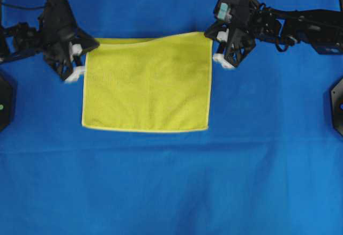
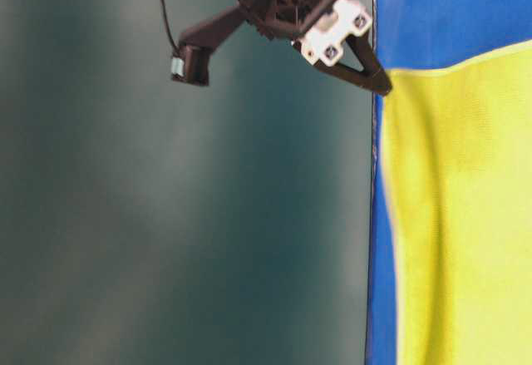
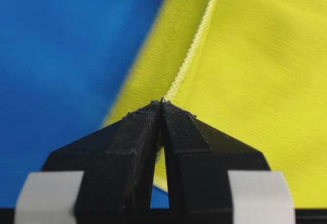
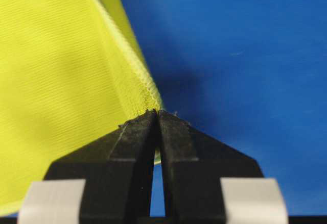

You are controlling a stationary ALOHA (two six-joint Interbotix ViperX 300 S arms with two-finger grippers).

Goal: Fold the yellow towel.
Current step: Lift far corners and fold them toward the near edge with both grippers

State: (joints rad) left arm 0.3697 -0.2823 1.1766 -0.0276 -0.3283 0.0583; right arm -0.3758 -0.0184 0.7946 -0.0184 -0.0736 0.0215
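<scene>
Yellow towel [image 1: 147,85] lies mid blue cloth [image 1: 171,181], far corners lifted | left gripper [image 1: 86,50] and right gripper [image 1: 215,37] each pinch a corner | risk: thin hem slips out, uneven pull skews fold
</scene>
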